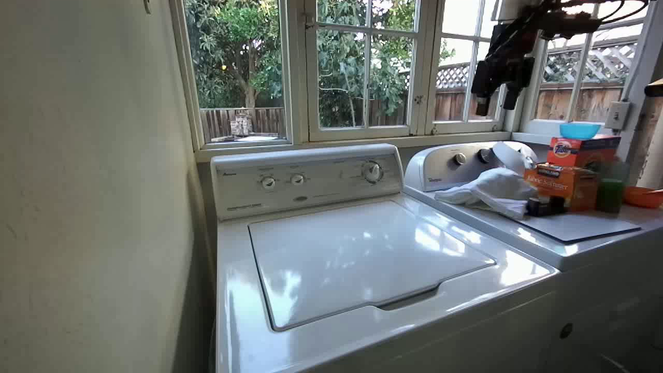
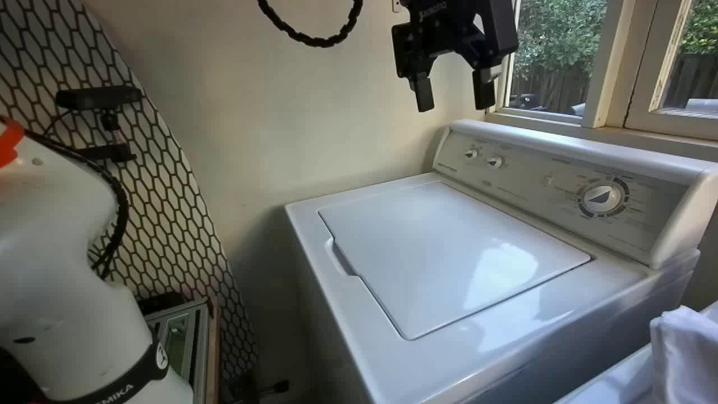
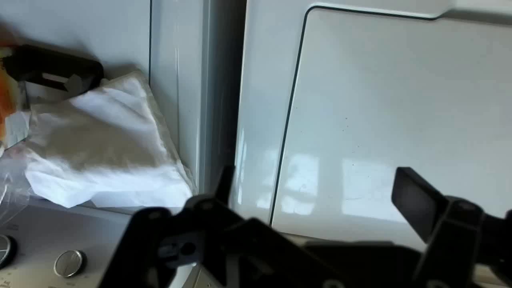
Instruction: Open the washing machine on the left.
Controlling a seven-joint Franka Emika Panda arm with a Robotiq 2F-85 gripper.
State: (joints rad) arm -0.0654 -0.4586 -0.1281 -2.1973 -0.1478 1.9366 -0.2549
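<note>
The white washing machine stands beside the wall, with its knobbed control panel at the back. Its flat lid is shut in both exterior views; the drum and agitator are hidden under it. The lid's front edge has a shallow handle recess, which also shows in an exterior view. My gripper is open and empty, pointing down, well above the machine. In the wrist view the gripper spreads over the lid and the machine's side edge, touching nothing.
Another white appliance stands alongside, across a narrow gap. On it lie a white cloth, a fabric softener box, a red-orange box and a blue bowl. Windows and a wall bound the space.
</note>
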